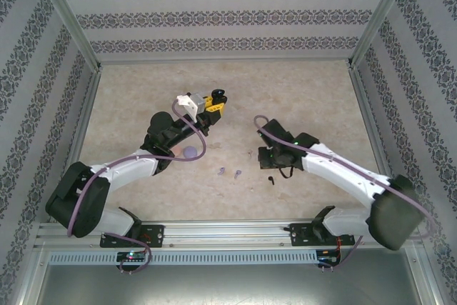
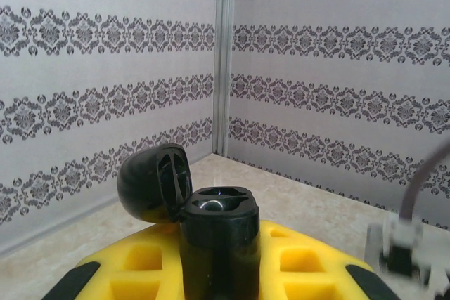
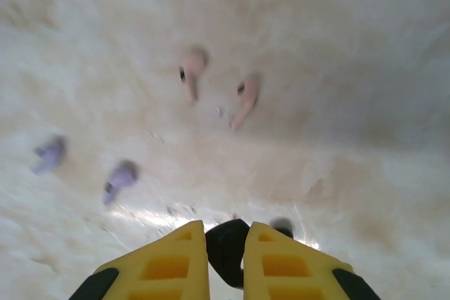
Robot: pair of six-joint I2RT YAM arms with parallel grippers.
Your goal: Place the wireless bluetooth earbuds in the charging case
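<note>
The left jaws hold the black charging case (image 2: pixel 218 238), lid open, just past the purple case (image 1: pixel 190 153). The right jaws pinch one black earbud (image 3: pixel 226 249) (a tiny one), to the right of the purple case. Purple earbuds (image 3: pixel 121 175) lie on the worktop (image 1: pixel 321 98) between.

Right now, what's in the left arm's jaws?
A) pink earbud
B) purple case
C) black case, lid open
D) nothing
C: in the left wrist view the black case sits clamped between the yellow jaws, its lid swung open.
</note>
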